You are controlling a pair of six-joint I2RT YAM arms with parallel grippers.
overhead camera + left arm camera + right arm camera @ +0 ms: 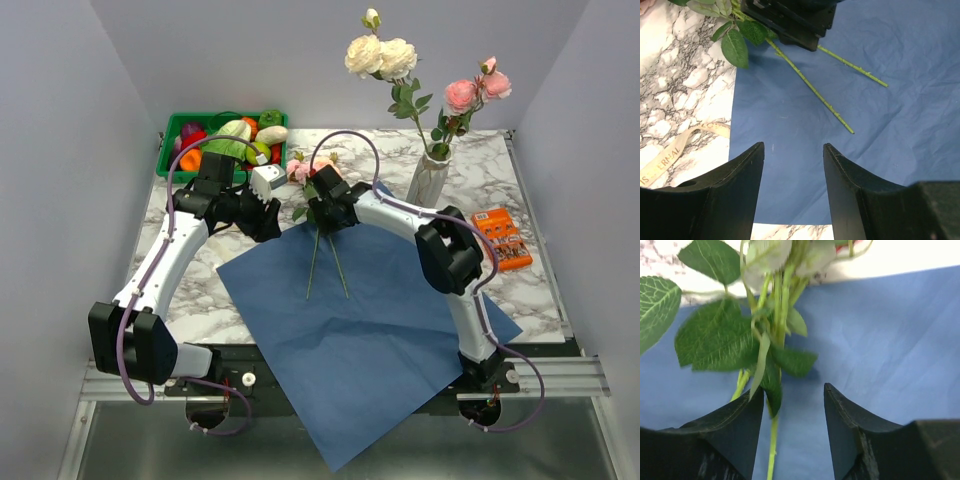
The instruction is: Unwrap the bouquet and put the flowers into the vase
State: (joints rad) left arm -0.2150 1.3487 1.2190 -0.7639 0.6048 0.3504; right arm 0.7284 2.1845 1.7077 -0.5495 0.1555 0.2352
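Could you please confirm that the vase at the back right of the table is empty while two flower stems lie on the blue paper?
Not quite: the vase is not empty; it holds cream and pink roses, as the top external view shows. Two flower stems do lie on the blue paper.

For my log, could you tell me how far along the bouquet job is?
Done: blue paper lies open, ribbon off, cream and pink roses stand in the vase. In hand: right gripper, open, over two stems lying on the paper. Left: getting them into the vase.
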